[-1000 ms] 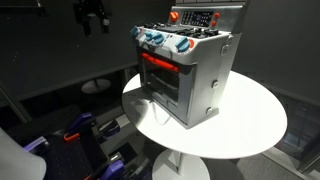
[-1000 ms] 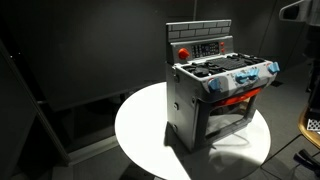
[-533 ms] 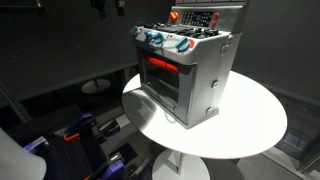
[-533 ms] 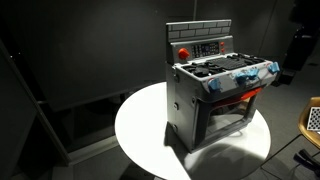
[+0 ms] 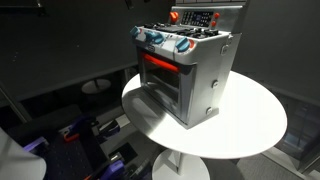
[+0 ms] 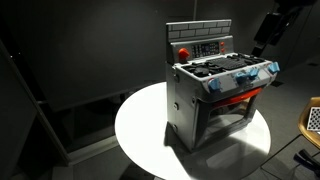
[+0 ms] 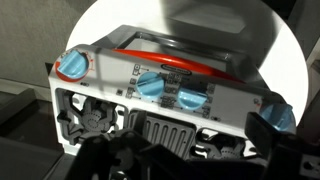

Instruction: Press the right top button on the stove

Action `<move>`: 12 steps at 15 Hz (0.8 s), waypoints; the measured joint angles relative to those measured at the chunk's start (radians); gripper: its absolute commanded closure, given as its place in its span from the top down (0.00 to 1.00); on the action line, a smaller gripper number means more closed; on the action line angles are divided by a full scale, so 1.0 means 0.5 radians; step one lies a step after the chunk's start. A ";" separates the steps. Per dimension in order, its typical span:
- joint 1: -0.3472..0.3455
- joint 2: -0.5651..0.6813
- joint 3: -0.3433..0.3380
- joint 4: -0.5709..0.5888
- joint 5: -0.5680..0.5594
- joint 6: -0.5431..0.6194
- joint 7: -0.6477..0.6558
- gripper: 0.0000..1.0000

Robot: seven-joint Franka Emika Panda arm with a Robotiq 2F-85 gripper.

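1. Swinging in over half a second, my gripper (image 6: 264, 42) has crossed from the far right edge of an exterior view toward the stove's back panel. From the opposite side it has slid along the top of the frame until only a sliver shows.
2. Centre of frame in both exterior views, the stove (image 5: 187, 70) stands upright on the round white table (image 5: 250, 125), its red oven-door handle (image 5: 160, 62) and row of knobs (image 5: 165, 42) facing lower left in one and lower right in the other.
3. Its raised back panel (image 6: 203, 45) carries the top buttons. A round red one (image 6: 183, 54) sits at the panel's left end in that view, and the ones toward the right end are too small to tell apart.
4. It looks like a light, hollow plastic toy on a smooth tabletop. I judge that a hard horizontal push on that thin panel would slide or tip it.
5. No hold is needed, only a short, gentle fingertip press square onto the button.
6. Pose: I hang high in the upper right of that exterior view, above and beside the stove, well apart from it. The wrist view looks down past the knobs at the cooktop.
7. Only dark shapes fill the bottom of the wrist view, so I cannot tell whether my jaws are spread or closed.
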 measured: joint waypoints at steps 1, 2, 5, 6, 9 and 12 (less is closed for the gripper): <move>-0.025 0.014 -0.006 0.001 -0.018 0.059 0.025 1.00; -0.049 0.029 -0.013 0.001 -0.035 0.117 0.050 1.00; -0.098 0.067 -0.020 0.002 -0.056 0.206 0.117 1.00; -0.098 0.073 -0.021 0.001 -0.056 0.206 0.118 1.00; -0.094 0.076 -0.021 -0.001 -0.056 0.206 0.118 1.00; -0.092 0.077 -0.021 -0.002 -0.056 0.206 0.118 1.00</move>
